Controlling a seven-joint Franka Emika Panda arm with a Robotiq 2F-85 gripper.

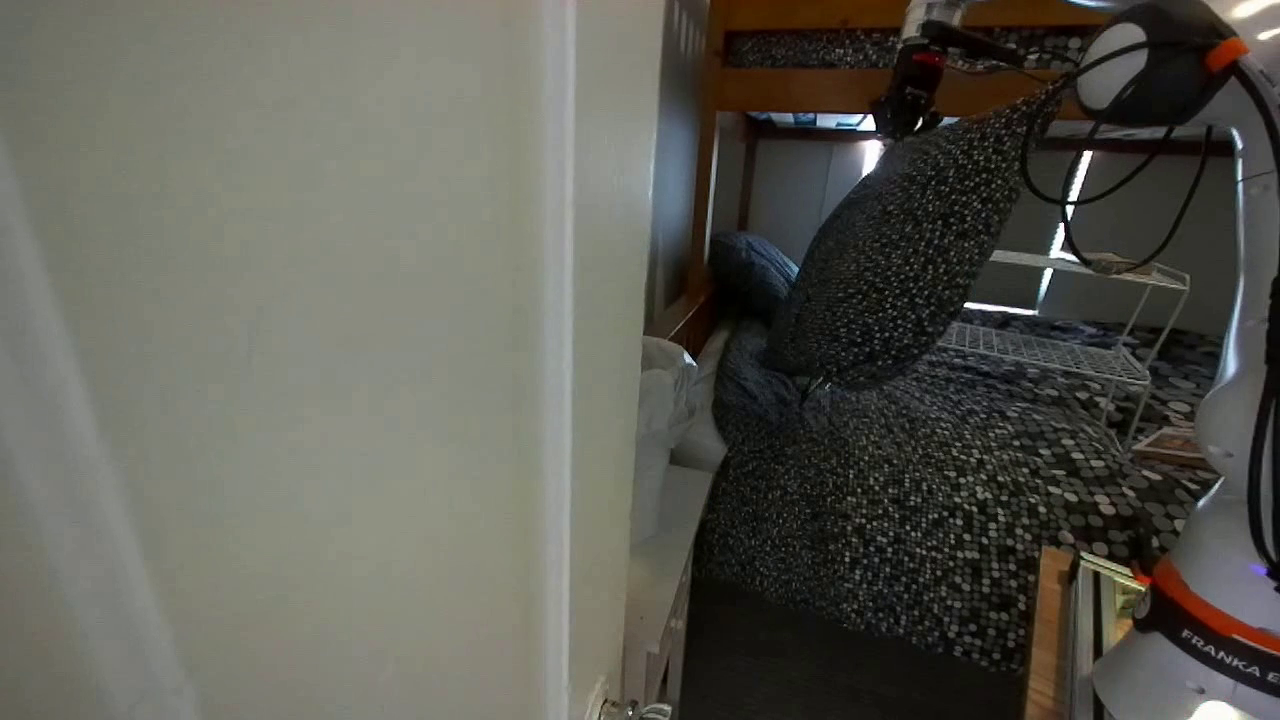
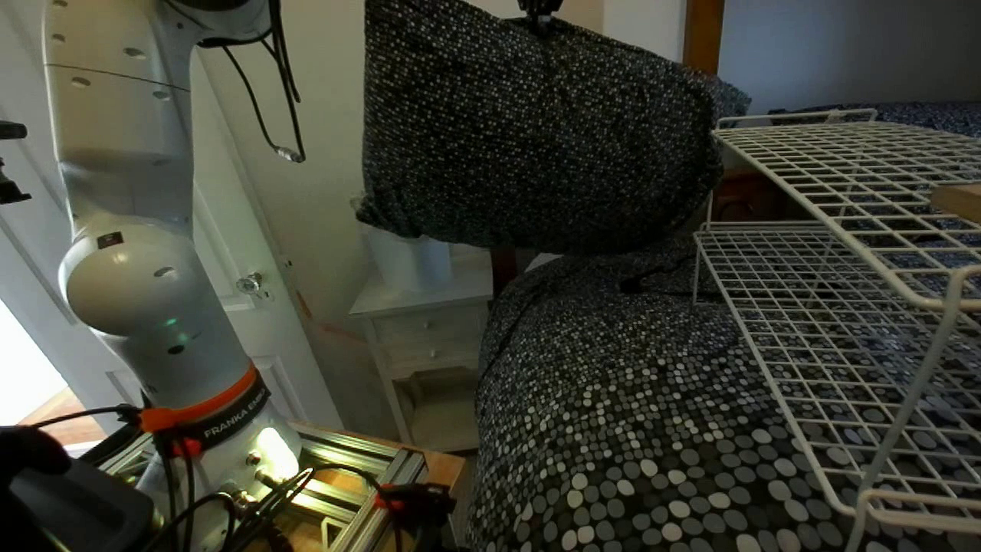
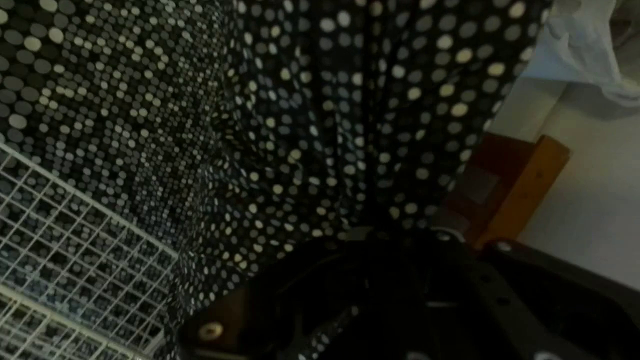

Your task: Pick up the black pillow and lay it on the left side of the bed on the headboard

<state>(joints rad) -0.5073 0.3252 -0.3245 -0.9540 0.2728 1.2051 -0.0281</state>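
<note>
We are judging the task to be somewhere past its middle: the grasp and the lift are looking done, and the laying down is remaining. The black pillow point(image 2: 536, 138) is hanging from the gripper point(image 2: 540, 18), caught by its upper edge, and in both exterior views we are seeing it raised over the bed point(image 1: 900, 500), not yet resting in a final place. In the wrist view the fingers point(image 3: 467, 277) are clamping the gathered fabric, with folds fanning out from the pinch. In an exterior view the pillow is slanting, its lower edge hanging very near the bedding; whether it is touching there, we are not able to tell. Beyond it a second pillow point(image 1: 748, 272) is lying close to the brown wooden board that we are taking for the headboard point(image 1: 694, 318). Which side the sentence is calling left, we are not settling from these views. What is remaining, in our judgement, is bringing the pillow against that headboard, lowering it until the bed is bearing its weight, and only then letting the cloth go. The white wire rack point(image 2: 797, 236) is standing on the bed, so we are counting a snag there as a risk.
</note>
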